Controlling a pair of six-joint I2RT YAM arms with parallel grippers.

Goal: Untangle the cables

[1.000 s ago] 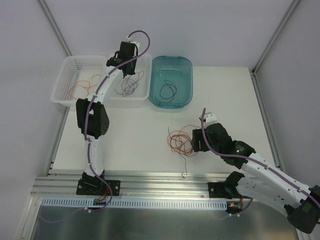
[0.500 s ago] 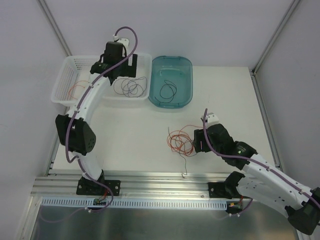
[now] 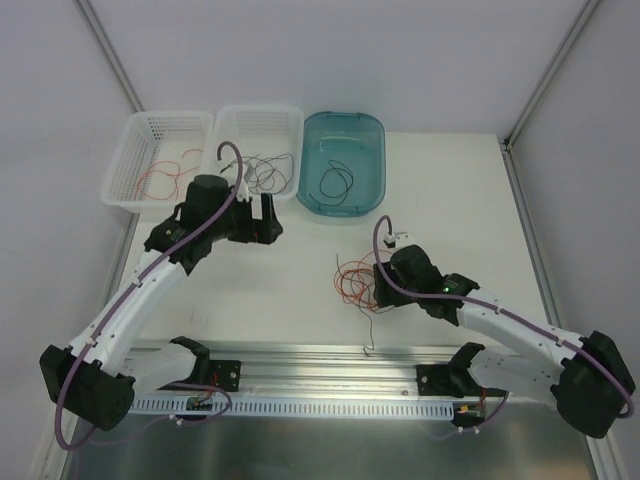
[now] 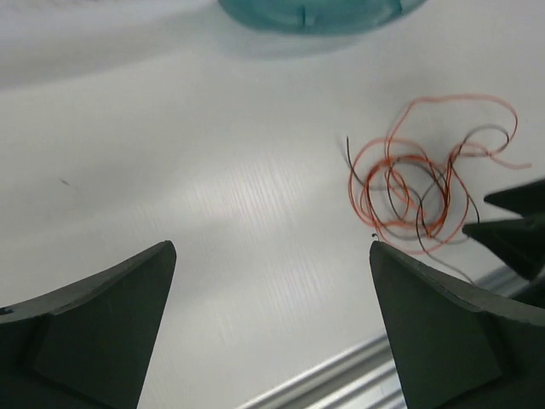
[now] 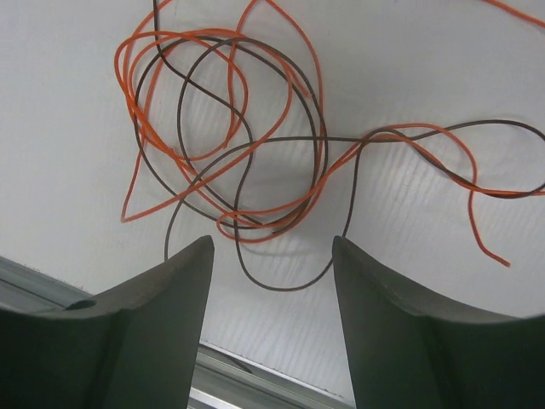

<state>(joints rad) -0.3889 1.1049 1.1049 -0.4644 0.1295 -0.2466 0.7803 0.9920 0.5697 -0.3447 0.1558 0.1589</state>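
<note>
A tangle of thin red-orange and black cables (image 3: pixel 355 283) lies on the white table near its front edge. My right gripper (image 3: pixel 377 291) stands at the tangle's right side, open. In the right wrist view its fingertips (image 5: pixel 272 244) straddle the lowest dark loop (image 5: pixel 285 284) of the cables (image 5: pixel 230 153) without pinching it. My left gripper (image 3: pixel 270 220) hovers over bare table below the baskets, wide open and empty. In the left wrist view the left gripper (image 4: pixel 272 249) sees the cables (image 4: pixel 417 183) ahead to the right.
Two white baskets stand at the back left: one (image 3: pixel 135 135) holds a red cable, the other (image 3: pixel 290 120) holds black cables. A teal bin (image 3: pixel 375 135) beside them holds one black cable. A metal rail (image 3: pixel 320 365) runs along the table's front edge.
My left arm has pulled out of the second white basket toward the near left, its jaws opened, with black cable left in the basket. My right gripper shifted slightly left, closer to the tangle.
</note>
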